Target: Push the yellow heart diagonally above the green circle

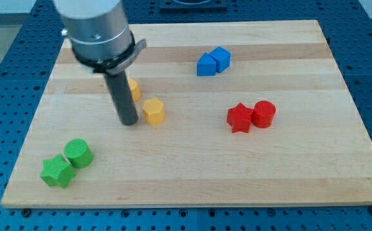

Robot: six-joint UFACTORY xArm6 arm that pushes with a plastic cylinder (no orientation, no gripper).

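Note:
My tip (129,122) rests on the board just left of a yellow block (153,111) that looks six-sided. A second yellow block (134,89) sits just above it, mostly hidden behind the rod, so I cannot make out its shape or tell which of the two is the heart. The green circle (78,153) lies toward the view's bottom left, below and left of my tip, and touches a green star (57,171) on its lower left.
Two blue blocks (206,64) (220,58) sit together at the view's top, right of centre. A red star (240,118) and a red circle (263,113) touch at the right of centre. The wooden board (192,186) lies on a blue perforated table.

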